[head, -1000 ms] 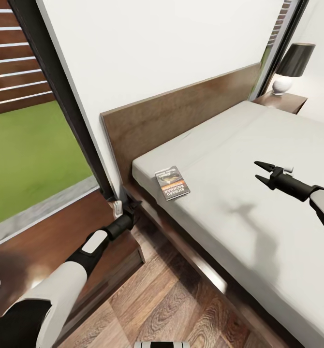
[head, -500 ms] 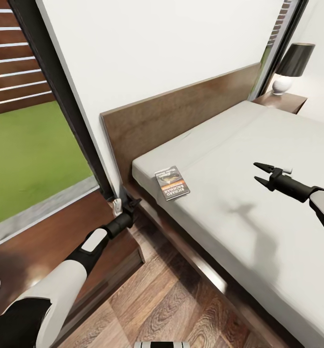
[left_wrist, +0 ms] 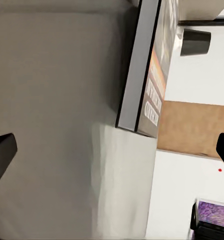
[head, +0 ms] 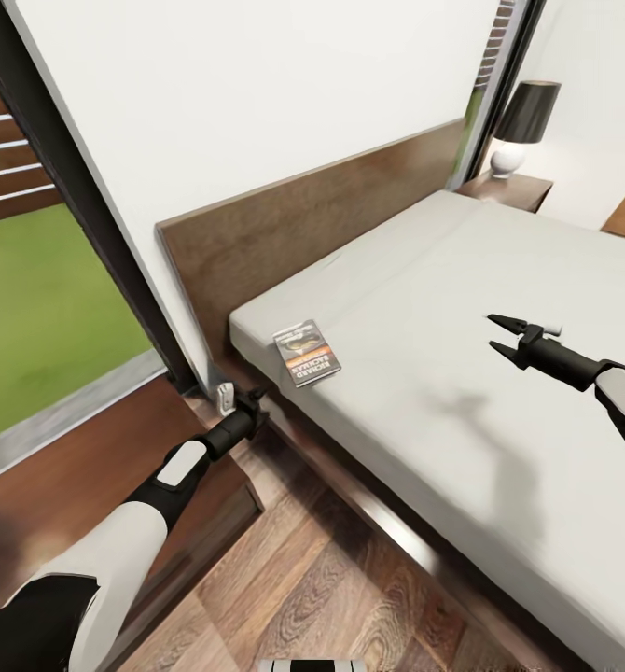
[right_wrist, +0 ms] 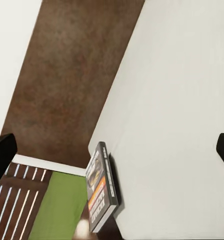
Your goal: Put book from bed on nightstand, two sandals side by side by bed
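The book point(head: 306, 352), a thin paperback with a dark and orange cover, lies flat on the off-white mattress of the bed point(head: 462, 308) near the headboard corner. In the left wrist view the book point(left_wrist: 149, 75) is edge-on, and it also lies ahead in the right wrist view point(right_wrist: 100, 195). My left gripper point(head: 253, 401) is low beside the bed's corner, just short of the book, with its jaws wide open point(left_wrist: 112, 150). My right gripper point(head: 497, 336) hovers open over the mattress, well to the right of the book. The near nightstand point(head: 61, 467) is under my left arm. The sandals are out of view.
The dark wood headboard point(head: 331, 205) runs along the white wall. A second nightstand point(head: 510, 191) with a black-shaded lamp point(head: 524, 117) stands at the bed's far side. A black-framed window point(head: 42, 289) shows grass at the left. Wood-plank floor point(head: 303, 579) lies between me and the bed.
The camera has moved, so the bed, book and window sit further left in the picture. My left gripper is now slightly nearer the book. Both grippers stay open.
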### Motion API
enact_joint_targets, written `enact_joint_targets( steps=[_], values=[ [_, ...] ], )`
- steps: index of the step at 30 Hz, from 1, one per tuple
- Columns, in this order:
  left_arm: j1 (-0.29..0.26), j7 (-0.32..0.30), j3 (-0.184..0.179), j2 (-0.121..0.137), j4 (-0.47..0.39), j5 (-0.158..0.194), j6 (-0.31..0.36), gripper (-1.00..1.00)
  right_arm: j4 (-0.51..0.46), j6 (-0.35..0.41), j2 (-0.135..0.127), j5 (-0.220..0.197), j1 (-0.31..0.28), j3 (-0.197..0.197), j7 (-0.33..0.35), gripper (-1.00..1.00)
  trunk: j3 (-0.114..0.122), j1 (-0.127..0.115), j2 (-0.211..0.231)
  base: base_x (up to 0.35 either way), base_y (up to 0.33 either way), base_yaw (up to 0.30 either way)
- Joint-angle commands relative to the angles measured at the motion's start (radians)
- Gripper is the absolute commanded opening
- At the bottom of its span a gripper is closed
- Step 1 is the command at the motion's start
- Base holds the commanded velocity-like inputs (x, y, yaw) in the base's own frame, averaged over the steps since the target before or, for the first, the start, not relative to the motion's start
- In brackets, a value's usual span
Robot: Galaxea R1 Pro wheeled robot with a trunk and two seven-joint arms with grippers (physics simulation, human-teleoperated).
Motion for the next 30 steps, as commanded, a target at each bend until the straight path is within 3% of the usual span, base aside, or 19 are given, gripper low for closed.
enact_joint_targets(
  steps=[1, 30],
  values=[
    [-0.001, -0.001, -0.003, 0.000, 0.001, 0.008, 0.004, 1.00, 0.001, 0.003, -0.001, -0.009, -0.001, 0.007, 0.001, 1.00, -0.001, 0.000, 0.000, 0.000, 0.000, -0.184],
    [-0.001, -0.016, -0.004, 0.021, 0.001, 0.009, 0.003, 1.00, 0.000, 0.004, 0.000, -0.010, -0.001, 0.007, 0.002, 1.00, -0.001, 0.000, 0.000, 0.000, 0.000, -0.026]
  ],
)
